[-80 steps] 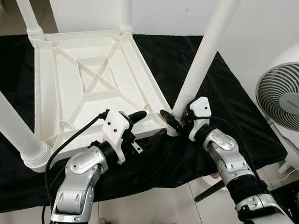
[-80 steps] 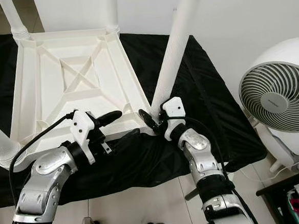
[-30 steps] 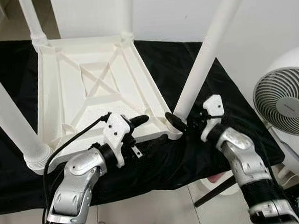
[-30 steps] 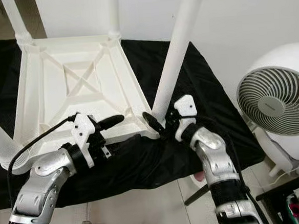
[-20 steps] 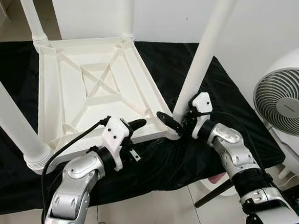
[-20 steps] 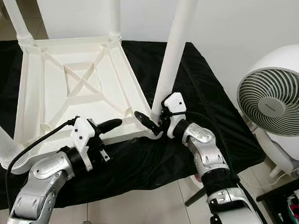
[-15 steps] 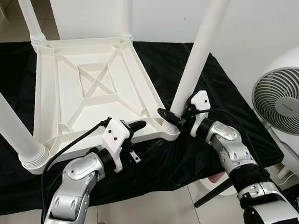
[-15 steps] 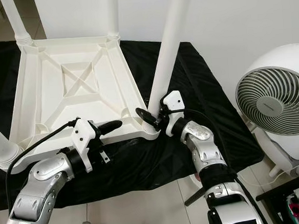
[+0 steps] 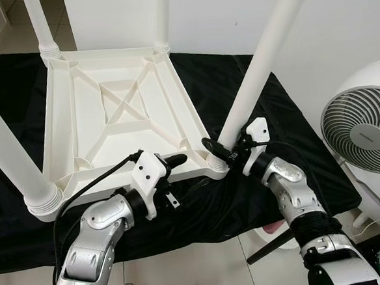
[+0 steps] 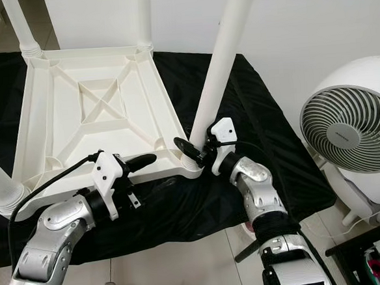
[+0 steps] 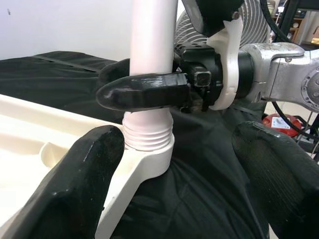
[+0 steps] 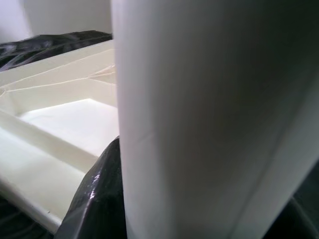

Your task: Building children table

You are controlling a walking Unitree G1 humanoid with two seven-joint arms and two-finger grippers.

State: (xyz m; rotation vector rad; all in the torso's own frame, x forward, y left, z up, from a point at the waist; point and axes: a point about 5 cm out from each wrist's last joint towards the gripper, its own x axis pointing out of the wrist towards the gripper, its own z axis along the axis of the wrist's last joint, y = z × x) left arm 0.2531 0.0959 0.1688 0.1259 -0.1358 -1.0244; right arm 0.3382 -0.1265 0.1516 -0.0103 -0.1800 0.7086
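From the head views the upturned white table (image 9: 110, 115) fills the upper left on the black-draped bench (image 9: 294, 135), the right tool (image 9: 220, 155) clamping its near leg (image 9: 262, 59) at the threaded base, presumably to screw it home, while the left wrist view shows the left tool (image 11: 174, 164) spread wide and empty beside that socket.

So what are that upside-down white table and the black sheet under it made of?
The table looks like moulded plastic: matte white, with ribs under its top and threaded leg collars. The black sheet looks like thin synthetic fabric, creased with a faint sheen. Neither is certain from looks alone.
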